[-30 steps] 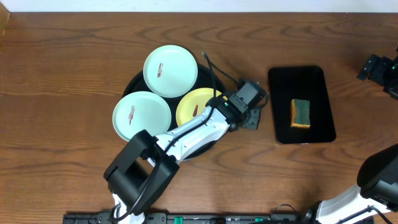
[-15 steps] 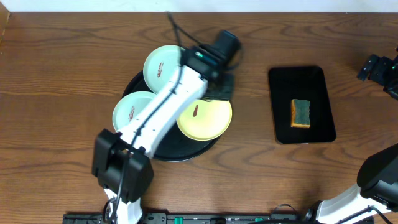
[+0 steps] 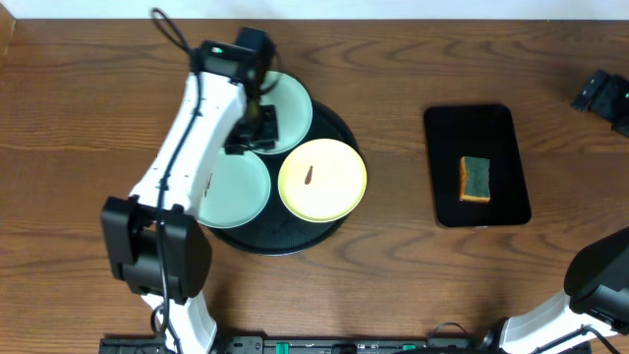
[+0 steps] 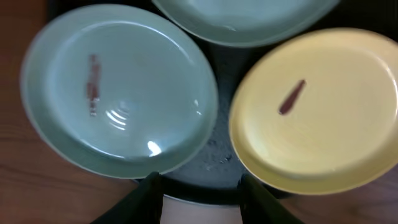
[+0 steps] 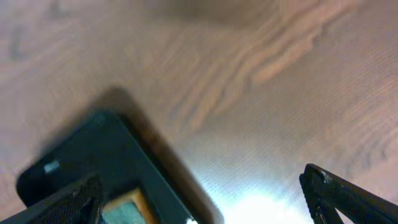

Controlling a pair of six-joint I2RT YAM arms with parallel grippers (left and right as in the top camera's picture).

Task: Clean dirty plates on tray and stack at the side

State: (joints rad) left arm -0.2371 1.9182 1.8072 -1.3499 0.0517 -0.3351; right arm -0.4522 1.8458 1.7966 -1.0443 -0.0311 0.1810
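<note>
Three plates lie on the round black tray [image 3: 295, 234]: a mint one [image 3: 291, 110] at the back, a mint one [image 3: 241, 192] at the left, a yellow one [image 3: 322, 179] at the right. In the left wrist view the left mint plate [image 4: 118, 87] and the yellow plate [image 4: 317, 112] each carry a reddish-brown smear, and the back plate [image 4: 242, 18] shows only its edge. My left gripper [image 3: 254, 130] hovers over the two mint plates, open, with nothing between its fingers [image 4: 149, 199]. At the far right edge my right gripper [image 3: 601, 96] is wide open.
A smaller black rectangular tray [image 3: 477, 133] right of the round tray holds a yellow-and-green sponge [image 3: 476, 179]; its corner [image 5: 93, 155] shows in the right wrist view. My left arm [image 3: 182, 167] crosses the left mint plate. Bare wooden table surrounds both trays.
My left arm has swung from the right side of the round tray across to its back left, uncovering the yellow plate. Its jaws stay as they were. The right gripper shifted slightly.
</note>
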